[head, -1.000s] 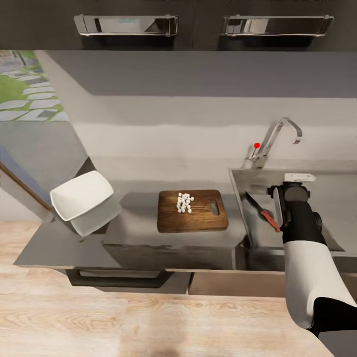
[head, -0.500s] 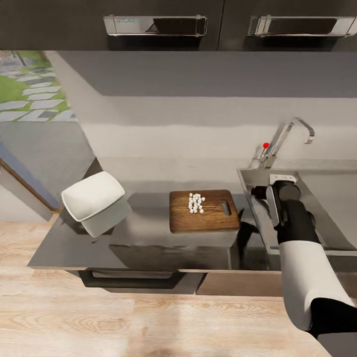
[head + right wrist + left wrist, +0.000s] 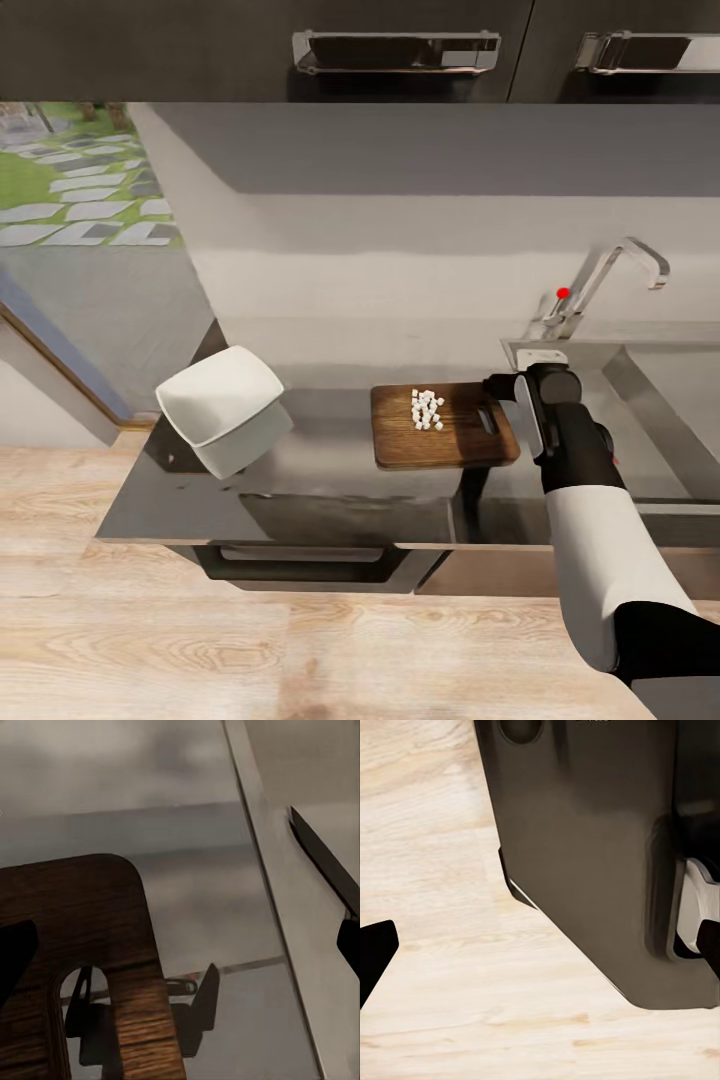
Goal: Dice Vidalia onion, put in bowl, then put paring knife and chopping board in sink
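Note:
The dark wooden chopping board [image 3: 445,428] lies on the grey countertop [image 3: 330,455] with a small heap of white diced onion [image 3: 427,409] on it. To its left stands the white bowl [image 3: 220,405], empty. My right gripper [image 3: 500,387] hovers open at the board's slotted handle end [image 3: 90,945], beside the sink [image 3: 640,400] rim. In the right wrist view the paring knife [image 3: 324,866] shows its dark blade lying on the sink's flat area [image 3: 307,960], apart from the fingers. My left gripper [image 3: 540,945] hangs open over the wooden floor.
A chrome tap [image 3: 610,280] with a red knob [image 3: 563,293] stands behind the sink. Black upper cabinets [image 3: 400,50] hang overhead. The counter's left end [image 3: 130,500] borders a window wall. The robot's dark base [image 3: 585,855] is near the left gripper.
I have moved sideways to the left, shifting the whole scene to the right. My right gripper has left the knife in the sink and moved left to the board's handle end.

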Robot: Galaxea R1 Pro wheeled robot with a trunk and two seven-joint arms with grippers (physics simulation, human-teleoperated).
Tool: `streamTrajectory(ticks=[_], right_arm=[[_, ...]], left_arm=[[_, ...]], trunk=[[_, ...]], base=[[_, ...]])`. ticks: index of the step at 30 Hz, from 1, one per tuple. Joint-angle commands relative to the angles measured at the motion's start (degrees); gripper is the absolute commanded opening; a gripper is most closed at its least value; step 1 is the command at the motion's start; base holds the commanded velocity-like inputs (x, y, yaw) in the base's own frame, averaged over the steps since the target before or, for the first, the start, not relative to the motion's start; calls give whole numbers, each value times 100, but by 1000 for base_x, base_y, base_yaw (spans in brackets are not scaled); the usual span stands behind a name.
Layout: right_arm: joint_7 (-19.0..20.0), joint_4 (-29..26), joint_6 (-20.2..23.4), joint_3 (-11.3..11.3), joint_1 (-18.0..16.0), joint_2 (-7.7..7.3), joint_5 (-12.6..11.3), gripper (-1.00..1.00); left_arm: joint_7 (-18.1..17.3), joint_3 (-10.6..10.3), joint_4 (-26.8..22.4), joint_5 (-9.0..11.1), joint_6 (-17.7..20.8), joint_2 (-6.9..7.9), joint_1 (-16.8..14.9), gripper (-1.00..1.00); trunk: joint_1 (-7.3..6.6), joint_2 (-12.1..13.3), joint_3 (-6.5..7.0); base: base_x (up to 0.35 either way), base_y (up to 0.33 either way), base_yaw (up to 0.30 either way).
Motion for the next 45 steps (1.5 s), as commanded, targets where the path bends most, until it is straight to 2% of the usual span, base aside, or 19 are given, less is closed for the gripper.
streamTrajectory(ticks=[1,12,17,27,45], right_arm=[[18,-3,31,2,-4,-1,37,100],[18,1,31,10,-4,0,37,100],[18,1,31,20,-4,-3,45,100],[18,1,23,13,-4,-31,49,100],[18,10,22,20,-4,-29,55,100]], left_arm=[[9,-45,21,41,-37,-13,-8,100],[10,-39,27,50,-34,-24,-8,100],[10,-38,73,50,-28,-73,-8,100],[10,-31,81,50,-29,-56,-8,100],[10,-31,98,50,-28,-52,-8,100]], trunk=[[3,-10,-9],[3,-10,-9],[3,-10,-9],[3,-10,-10],[3,-10,-131]], base=[[0,6,0],[0,1,0],[-170,0,0],[-35,0,0],[-59,0,0]])
